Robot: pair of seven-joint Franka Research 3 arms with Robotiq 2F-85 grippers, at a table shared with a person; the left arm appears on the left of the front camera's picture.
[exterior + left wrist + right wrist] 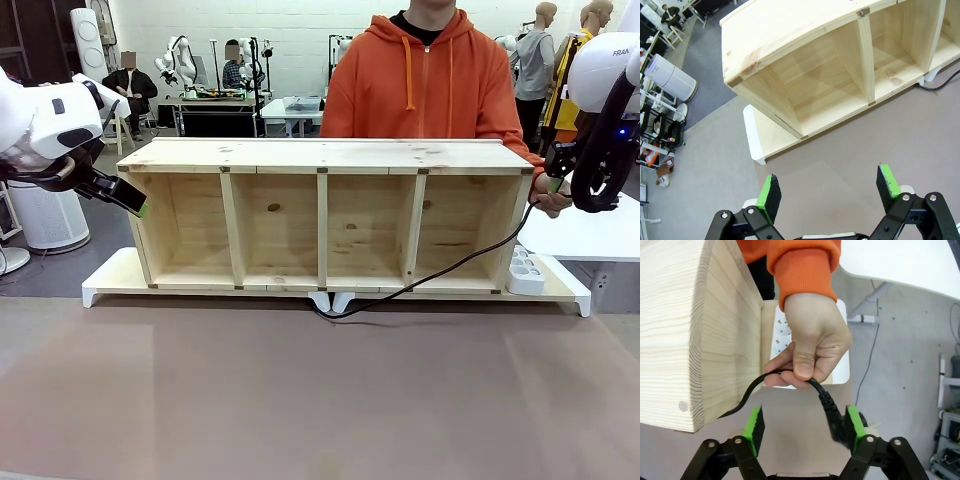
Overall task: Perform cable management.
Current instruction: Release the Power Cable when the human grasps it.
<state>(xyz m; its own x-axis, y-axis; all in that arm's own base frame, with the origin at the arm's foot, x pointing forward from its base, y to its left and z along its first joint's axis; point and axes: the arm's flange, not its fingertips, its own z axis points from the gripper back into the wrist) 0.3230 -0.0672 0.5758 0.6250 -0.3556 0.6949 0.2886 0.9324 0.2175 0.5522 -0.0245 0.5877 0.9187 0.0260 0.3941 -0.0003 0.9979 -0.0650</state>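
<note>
Handover in progress at the shelf's (330,215) right end. Person's hand (810,340) pinches the cable (785,377); its plug end lies against one pad of your right gripper (804,427), jaws wide, nothing clamped. Cable trails past the power strip (525,270) under the shelf. Left gripper (827,192) gapes empty. Next, likely: back the right gripper clear without snagging the plug.

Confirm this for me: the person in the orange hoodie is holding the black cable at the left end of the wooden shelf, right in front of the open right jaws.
Not quite. The person's hand holds the black cable at the right end of the wooden shelf, not the left, beside the white power strip. The rest stands: the right gripper has its jaws open there. The right wrist view shows it.
</note>
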